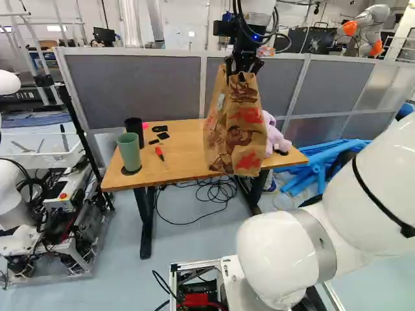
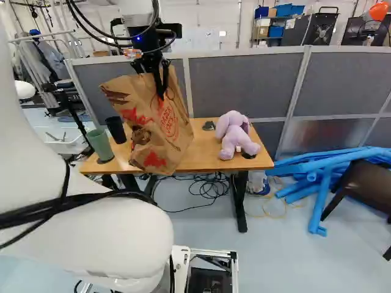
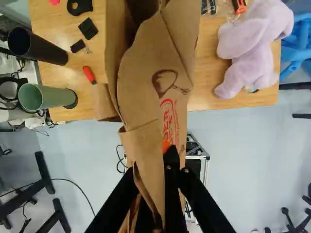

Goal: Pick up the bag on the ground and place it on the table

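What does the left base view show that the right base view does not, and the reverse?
Only the left base view shows the red-handled tool on the table and another robot's base. Only the right base view shows the dark chair and blue bins on a shelf. Both show the raised paper bag, the green cup, the black cup, the purple plush toy and the blue tubes.

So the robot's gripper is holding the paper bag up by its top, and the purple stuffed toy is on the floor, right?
Not quite: the purple stuffed toy is on the table, as the right base view shows. The gripper does hold the paper bag up by its top.
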Robot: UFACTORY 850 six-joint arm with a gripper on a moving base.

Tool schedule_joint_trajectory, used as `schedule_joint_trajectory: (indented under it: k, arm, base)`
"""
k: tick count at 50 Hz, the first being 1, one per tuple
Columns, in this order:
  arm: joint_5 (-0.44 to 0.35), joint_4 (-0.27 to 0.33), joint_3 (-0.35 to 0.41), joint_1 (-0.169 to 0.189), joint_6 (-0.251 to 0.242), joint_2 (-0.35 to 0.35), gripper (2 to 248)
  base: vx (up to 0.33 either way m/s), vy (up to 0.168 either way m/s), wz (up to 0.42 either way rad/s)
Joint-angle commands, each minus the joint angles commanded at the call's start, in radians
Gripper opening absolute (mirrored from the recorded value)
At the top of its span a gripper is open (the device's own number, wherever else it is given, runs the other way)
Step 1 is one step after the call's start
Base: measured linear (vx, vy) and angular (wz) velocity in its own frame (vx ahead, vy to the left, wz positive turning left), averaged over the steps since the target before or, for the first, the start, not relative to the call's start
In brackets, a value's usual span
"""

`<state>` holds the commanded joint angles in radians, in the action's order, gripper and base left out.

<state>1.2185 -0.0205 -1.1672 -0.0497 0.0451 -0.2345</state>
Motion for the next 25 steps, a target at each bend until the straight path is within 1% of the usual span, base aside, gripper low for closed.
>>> schedule_joint_trajectory:
  k: [25]
  arm:
    - [0.0,0.0,0.0,0.0,0.0,0.0,21]
  base:
    - [0.12,0.002,-0.007]
